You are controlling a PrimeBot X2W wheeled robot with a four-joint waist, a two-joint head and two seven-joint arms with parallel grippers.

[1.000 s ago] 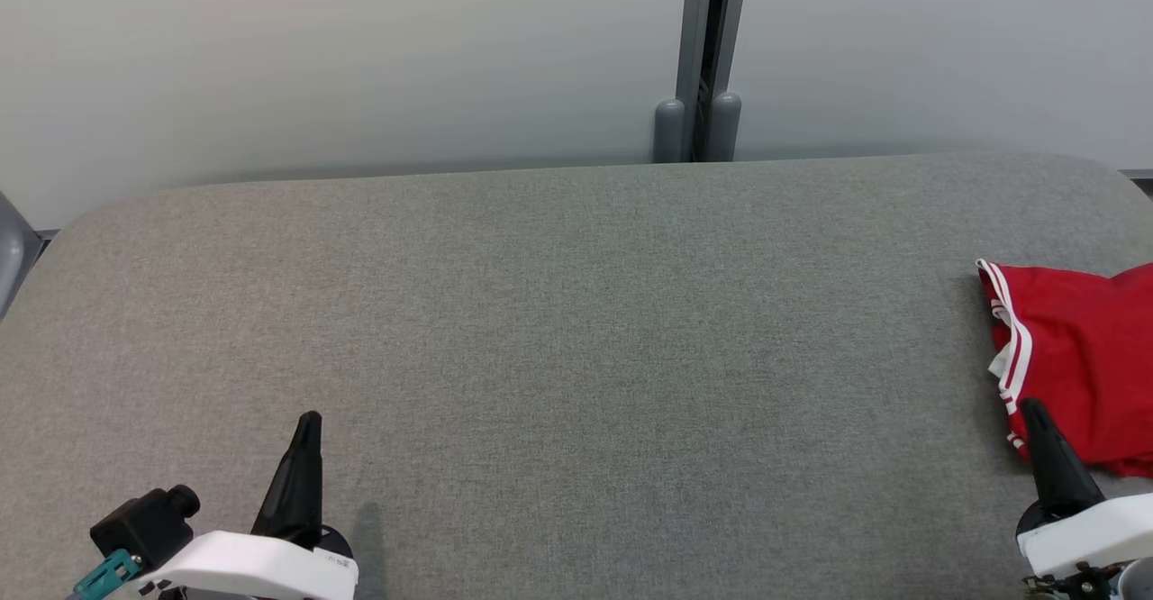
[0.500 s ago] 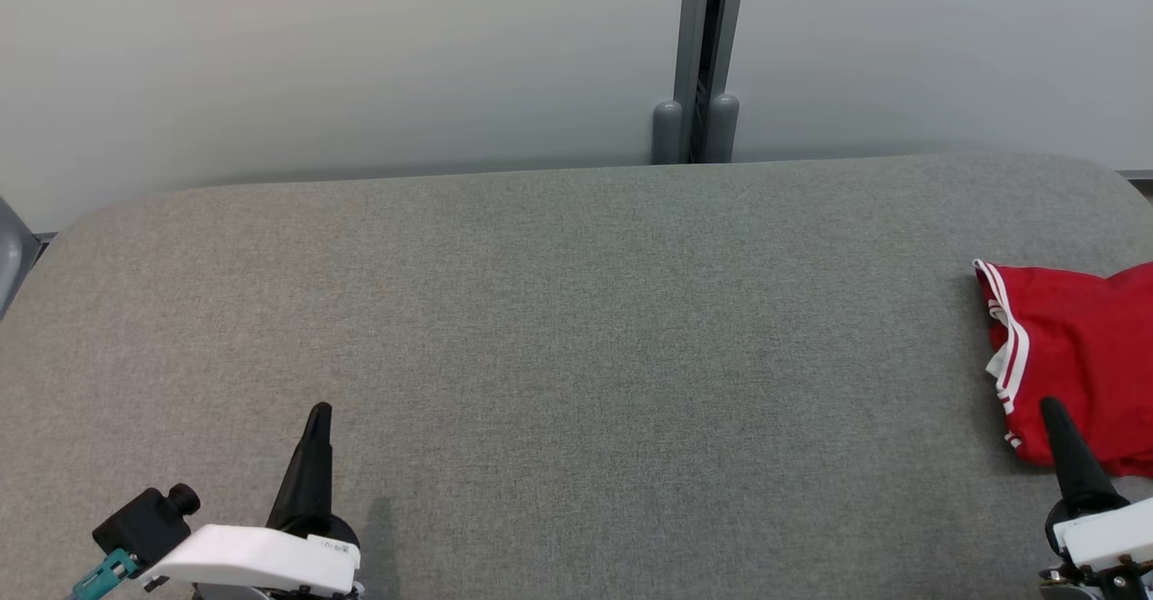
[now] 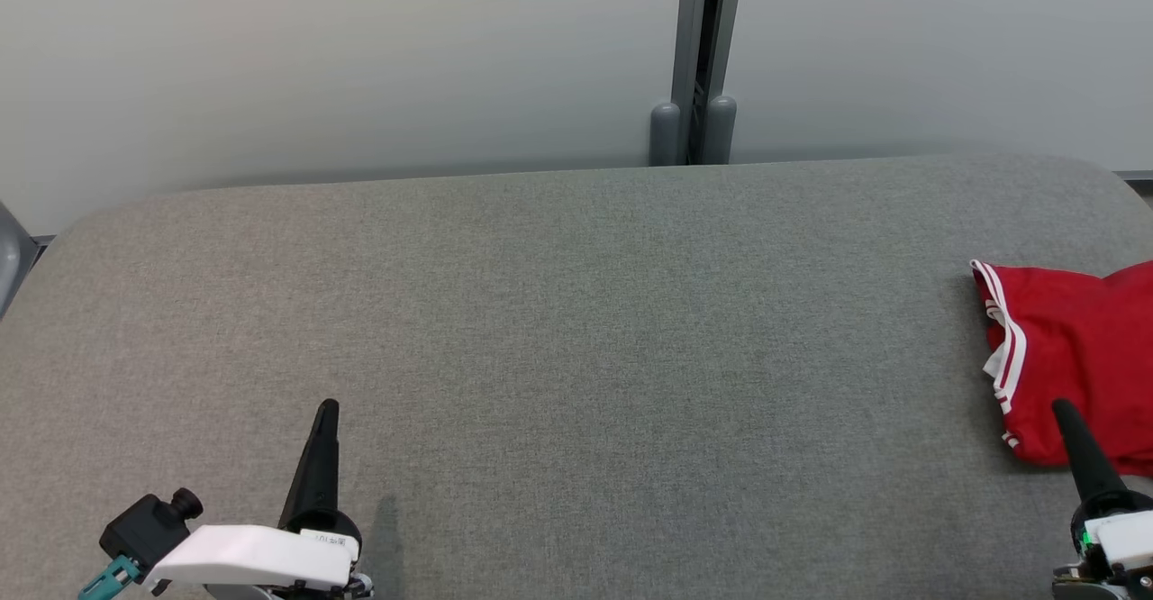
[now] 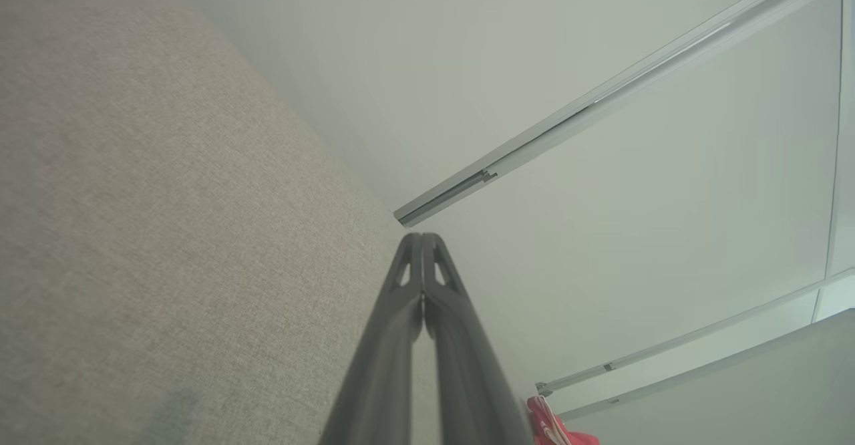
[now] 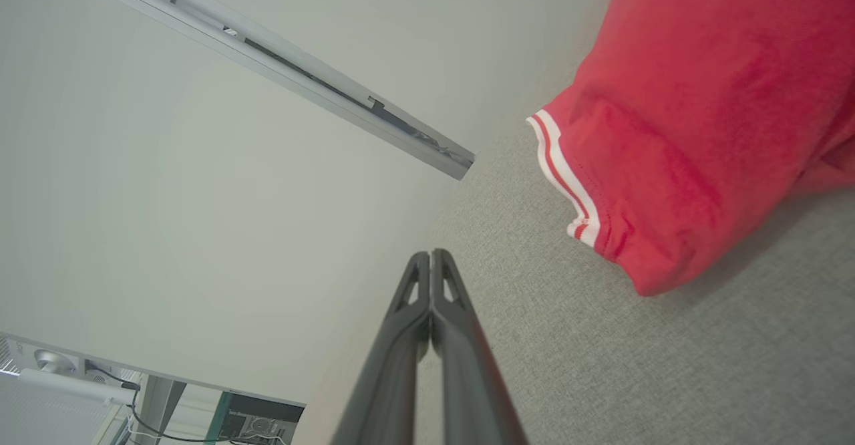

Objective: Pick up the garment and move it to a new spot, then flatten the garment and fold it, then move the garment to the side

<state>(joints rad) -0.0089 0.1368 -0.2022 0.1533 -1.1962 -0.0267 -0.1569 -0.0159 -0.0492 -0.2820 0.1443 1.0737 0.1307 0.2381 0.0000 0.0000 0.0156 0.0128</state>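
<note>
Lying folded on the right side of the grey table (image 3: 576, 312), the red garment (image 3: 1072, 348) runs past the view's right edge. The right gripper (image 3: 1063, 409), clenched and empty, points just beside its near hem. The left gripper (image 3: 328, 407), likewise clenched, sits near-left. Wide table surface stretches between them to the rounded far edge.

PLACE: robotics lab or office test bay | NEAR: wide table (image 3: 576, 312) covered in grey fabric, rounded corners | FAR: plain pale partition panels (image 3: 315, 59) joined by a grey metal post (image 3: 698, 41) | BEYOND PANELS, right wrist view: loose cables (image 5: 133, 405), dark equipment box (image 5: 260, 425)
</note>
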